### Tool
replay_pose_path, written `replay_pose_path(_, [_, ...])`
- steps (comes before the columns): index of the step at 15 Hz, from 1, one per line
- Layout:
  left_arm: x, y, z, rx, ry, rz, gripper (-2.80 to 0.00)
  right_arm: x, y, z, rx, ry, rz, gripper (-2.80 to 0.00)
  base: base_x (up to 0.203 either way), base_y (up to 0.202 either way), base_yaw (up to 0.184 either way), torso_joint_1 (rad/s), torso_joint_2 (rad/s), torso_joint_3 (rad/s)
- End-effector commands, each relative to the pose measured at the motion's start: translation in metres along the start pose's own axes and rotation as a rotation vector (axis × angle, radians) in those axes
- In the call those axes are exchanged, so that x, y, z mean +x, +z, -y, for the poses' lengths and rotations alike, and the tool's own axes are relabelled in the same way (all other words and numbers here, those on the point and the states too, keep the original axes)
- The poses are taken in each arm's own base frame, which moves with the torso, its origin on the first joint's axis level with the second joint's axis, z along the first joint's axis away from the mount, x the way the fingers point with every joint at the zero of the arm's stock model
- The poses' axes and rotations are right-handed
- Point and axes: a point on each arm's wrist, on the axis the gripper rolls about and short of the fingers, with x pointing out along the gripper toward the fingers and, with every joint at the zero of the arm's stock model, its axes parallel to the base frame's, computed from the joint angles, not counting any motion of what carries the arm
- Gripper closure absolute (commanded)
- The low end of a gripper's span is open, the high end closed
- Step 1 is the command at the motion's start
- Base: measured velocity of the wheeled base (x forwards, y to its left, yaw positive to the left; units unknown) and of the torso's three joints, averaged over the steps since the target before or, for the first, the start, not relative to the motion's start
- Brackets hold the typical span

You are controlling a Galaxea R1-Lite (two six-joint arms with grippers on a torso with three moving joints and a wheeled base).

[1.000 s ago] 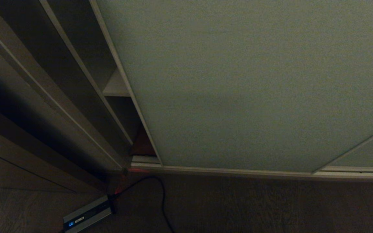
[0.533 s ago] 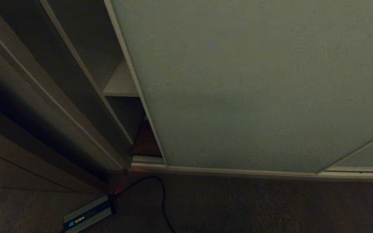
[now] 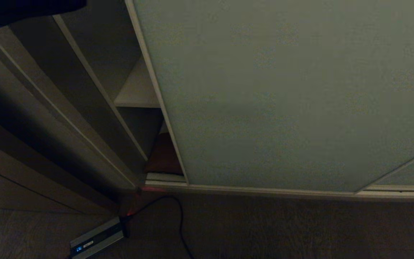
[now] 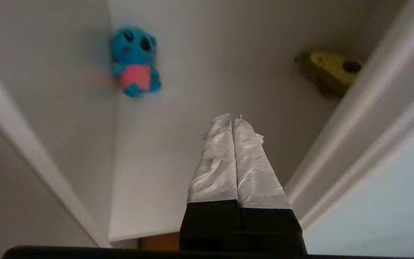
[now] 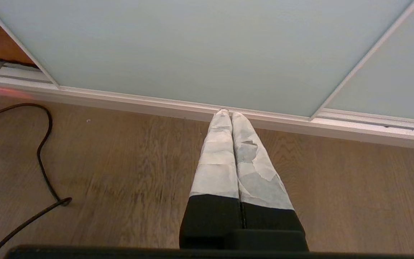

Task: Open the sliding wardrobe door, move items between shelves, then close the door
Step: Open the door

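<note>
The sliding wardrobe door (image 3: 282,97) is sliding wider open beside the left gripper (image 4: 233,120), jaws together, exposing the shelves (image 3: 137,95) ahead.

White-taped fingers (image 4: 225,162); black bases

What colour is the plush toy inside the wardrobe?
The plush toy is bright blue with a pink belly; left wrist view shows it best.

The large pale grey-green sliding door panel (image 3: 282,93) looks matt and smooth, edged in thin pale metal. The brown floor (image 5: 138,172) shows wood grain. Both tools' fingers (image 4: 250,162) are wrapped in wrinkled white tape. The blue plush toy (image 4: 135,61) looks soft cloth.
</note>
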Motion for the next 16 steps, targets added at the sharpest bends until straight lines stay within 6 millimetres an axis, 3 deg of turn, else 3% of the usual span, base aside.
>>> replay_pose_path(1, [0.010,-0.009,0.003,-0.007,-0.016,-0.021,0.00,0.000,-0.001,0.000,0.000,0.000,-0.003,0.00,0.000,0.000,0.000,0.000,0.00,0.000])
replay_pose_path(7, [0.011,-0.007,0.026,-0.031,-0.135,-0.013,0.00,0.000,-0.001,0.000,0.000,0.001,-0.003,0.00,0.000,0.000,0.000,0.000,0.00,0.000])
replay_pose_path(16, [0.028,-0.017,0.060,-0.060,-0.247,-0.037,0.00,0.000,-0.001,0.000,0.000,0.001,-0.004,0.00,0.000,0.000,0.000,0.000,0.00,0.000])
